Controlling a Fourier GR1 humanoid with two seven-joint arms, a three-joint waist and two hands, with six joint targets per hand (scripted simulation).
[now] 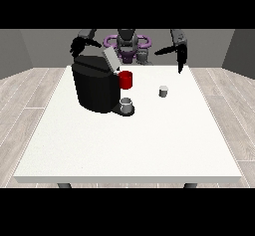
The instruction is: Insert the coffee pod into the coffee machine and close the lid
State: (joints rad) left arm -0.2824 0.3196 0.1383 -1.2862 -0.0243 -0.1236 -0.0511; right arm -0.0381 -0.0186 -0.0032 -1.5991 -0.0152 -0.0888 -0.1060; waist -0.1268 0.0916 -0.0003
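— One coffee machine is counted on the one white table, and its one grey lid is seen tilted up.

— Agreed. One red pod holder is noted on the machine, and one grey cup is tallied on its base.

— One small grey pod is logged, well apart from the machine.

— Two black hands are counted: the hand at the view's left and the hand at the view's right.

— One robot is recorded behind the table.
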